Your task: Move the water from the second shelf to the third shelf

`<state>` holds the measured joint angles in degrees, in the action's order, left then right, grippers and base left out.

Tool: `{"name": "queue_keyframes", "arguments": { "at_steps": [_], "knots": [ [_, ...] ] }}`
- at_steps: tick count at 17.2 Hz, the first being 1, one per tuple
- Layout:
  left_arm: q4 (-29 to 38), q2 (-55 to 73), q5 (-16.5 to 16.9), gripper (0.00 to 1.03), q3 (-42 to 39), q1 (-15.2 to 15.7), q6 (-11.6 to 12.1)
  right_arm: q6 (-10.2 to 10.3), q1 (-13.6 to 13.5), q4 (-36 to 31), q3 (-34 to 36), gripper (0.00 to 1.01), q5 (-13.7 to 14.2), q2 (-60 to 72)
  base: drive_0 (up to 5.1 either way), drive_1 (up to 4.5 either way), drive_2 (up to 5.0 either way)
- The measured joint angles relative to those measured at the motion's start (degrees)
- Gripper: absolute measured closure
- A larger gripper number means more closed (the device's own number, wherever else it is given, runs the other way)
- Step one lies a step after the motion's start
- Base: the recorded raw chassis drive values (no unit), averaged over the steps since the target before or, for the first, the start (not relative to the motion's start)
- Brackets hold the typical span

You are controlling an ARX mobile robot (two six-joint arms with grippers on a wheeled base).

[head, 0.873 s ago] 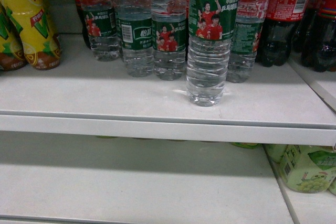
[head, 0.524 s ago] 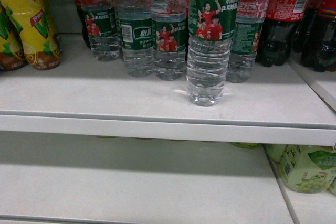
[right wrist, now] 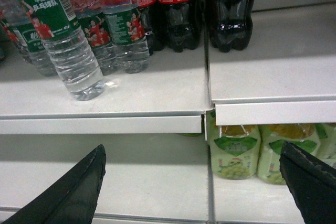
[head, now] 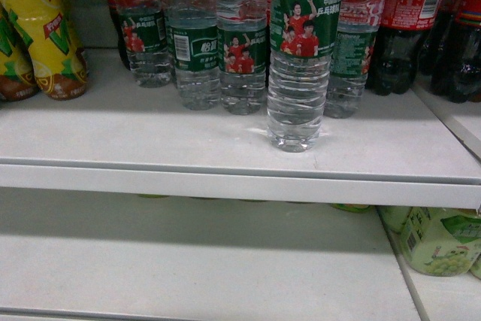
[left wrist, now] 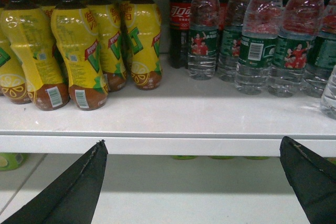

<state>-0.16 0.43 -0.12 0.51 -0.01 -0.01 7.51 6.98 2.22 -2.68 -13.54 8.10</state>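
— What can we read on the labels?

— On the water (head: 299,73) standing nearest the shelf lip, we see a dark green wrap with red-shirted figures and white Chinese characters; the characters are too small for us to read. Its neighbour (head: 192,43) shows a white barcode. Behind and to the right stand dark cola bottles (head: 409,20) with red labels, and on the left yellow bottles (left wrist: 79,51) with yellow caps, green and red marks and brown bottoms.

— And the contents?

— The water is colourless in clear ribbed plastic, upright, alone in front of its row on the upper white shelf (head: 240,174). On the lower shelf (head: 188,268) at the right we see pale green bottles (right wrist: 233,153) with grape pictures.

— Room to move?

— Bare shelf lies left of the front bottle, and the lower shelf is open across its middle.

— The tools?

— We see the left gripper (left wrist: 191,182) and right gripper (right wrist: 191,182) each spread wide, dark fingers (right wrist: 79,187) at the frame edges, holding nothing, below the shelf lip.
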Motion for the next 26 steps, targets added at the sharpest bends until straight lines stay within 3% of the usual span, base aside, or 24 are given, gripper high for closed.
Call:
{"name": "queue_keyframes", "arguments": {
  "at_steps": [1, 3, 6, 8, 11, 15, 19, 22, 26],
  "knots": [
    [-0.02, 0.0, 0.11, 0.05, 0.0, 0.0, 0.02, 1.27, 1.07, -2.71, -0.57, 0.03, -2.1, 2.58, 0.0, 0.0, 0.0],
    [0.0, 0.0, 0.09, 0.05, -0.02, 0.0, 0.0, 2.54, -0.81, -12.17, -4.0, 0.03, -2.95, 10.43, 0.0, 0.0, 0.0],
    [-0.02, 0.0, 0.09, 0.05, 0.0, 0.0, 0.02, 1.88, -8.96, -29.59, -12.96, 0.03, 0.7, 29.51, 0.0, 0.0, 0.0],
    [-0.02, 0.0, 0.09, 0.05, 0.0, 0.0, 0.0, 1.36, -14.62, -36.85, -18.95, 0.03, 2.56, 42.99, 0.0, 0.0, 0.0],
    [0.0, 0.0, 0.09, 0.05, -0.02, 0.0, 0.0, -0.17, -21.68, -40.5, -20.22, 0.03, 3.56, 54.16, 0.0, 0.0, 0.0],
    [-0.02, 0.0, 0.09, 0.05, -0.02, 0.0, 0.0, -4.02, -30.36, -44.94, -21.14, 0.03, 4.44, 67.71, 0.0, 0.0, 0.0],
    [-0.02, 0.0, 0.09, 0.05, 0.0, 0.0, 0.0, -4.09, -34.03, -46.8, -25.27, 0.03, 5.09, 72.39, 0.0, 0.0, 0.0],
    [-0.02, 0.0, 0.09, 0.05, 0.0, 0.0, 0.0, -3.67, -35.71, -47.52, -28.79, 0.03, 7.56, 76.37, 0.0, 0.0, 0.0],
    [-0.02, 0.0, 0.09, 0.05, 0.0, 0.0, 0.02, -2.82, -35.78, -47.08, -34.91, 0.03, 12.04, 82.18, 0.0, 0.0, 0.0]
  ]
}}
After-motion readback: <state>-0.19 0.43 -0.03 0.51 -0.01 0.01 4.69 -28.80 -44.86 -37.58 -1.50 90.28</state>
